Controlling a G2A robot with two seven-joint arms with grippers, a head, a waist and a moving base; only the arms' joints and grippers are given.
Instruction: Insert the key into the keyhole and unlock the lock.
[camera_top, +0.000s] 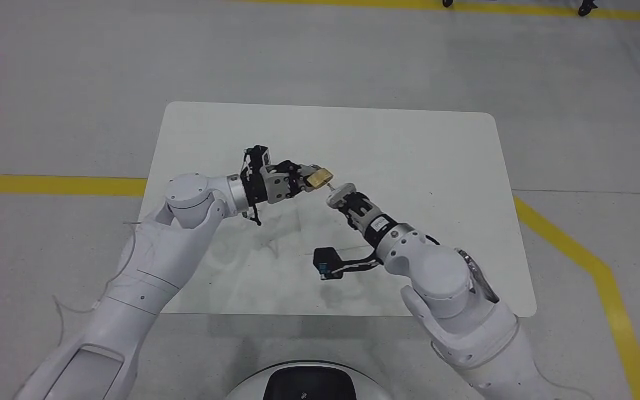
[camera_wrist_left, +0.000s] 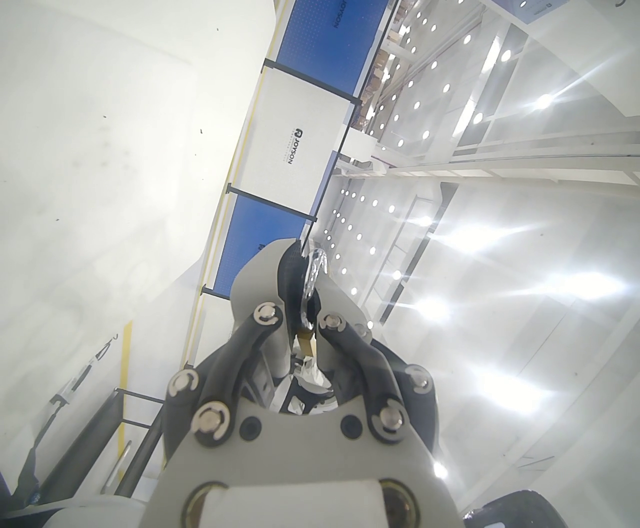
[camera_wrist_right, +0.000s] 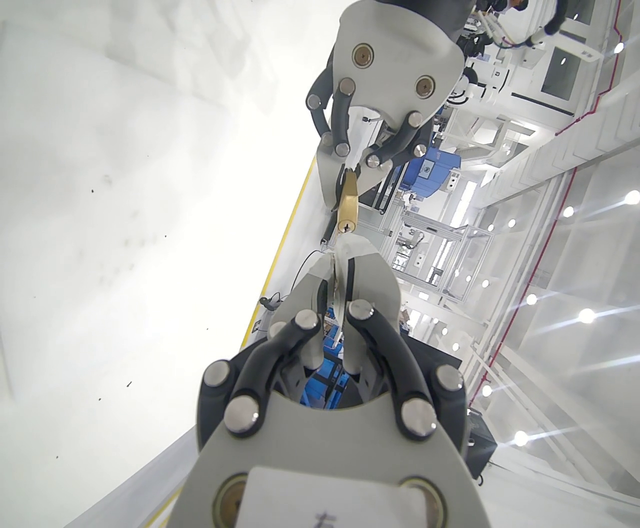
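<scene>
- Top view: the small brass padlock with a silver steel shackle (camera_top: 318, 177) is held up over the white rectangular table (camera_top: 440, 150) by the left gripper (camera_top: 303, 181). The right gripper (camera_top: 340, 195) sits just beside it, nose to nose.
- Left wrist view: my left fingers (camera_wrist_left: 250, 285) are clamped on the padlock. The shackle pokes out past the tips and a sliver of brass shows between them.
- Right wrist view: the keyhole face of the padlock points straight at my right gripper. Its fingers (camera_wrist_right: 372, 272) are pressed together on the small silver metal key (camera_top: 330, 188), which the pads mostly hide.
- The key tip is at the keyhole or just short of it; I cannot tell whether it has gone in.
- I judge the padlock rigid and dense for its size, with smooth brass faces. Push the key off-axis and it may pivot in the left grip, so a hold across its flat sides suits it best.
- The key looks thin, stiff, light and slick. I would grip it by the bow with the blade free, and expect it to try to roll between the pads when I turn it.
</scene>
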